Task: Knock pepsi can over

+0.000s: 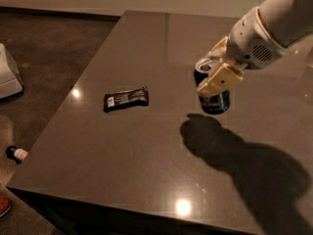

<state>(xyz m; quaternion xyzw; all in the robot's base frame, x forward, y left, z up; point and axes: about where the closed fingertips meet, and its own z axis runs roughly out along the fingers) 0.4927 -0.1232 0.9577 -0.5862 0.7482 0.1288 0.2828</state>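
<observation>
Currently the dark, glossy tabletop (146, 170) is catching ceiling glints, and the robot's arm (274, 23) is reaching over it. Its tool (208, 72) is clamping the upper part of the pepsi can (215, 102), which is hanging roughly upright just off the table. The toppling step is probably only beginning, and a sideways tilt or shove is what is needed next. A black snack bar (125, 99) is lying well away from the tool, and a small bottle (16, 153) is resting on the floor farther out.
</observation>
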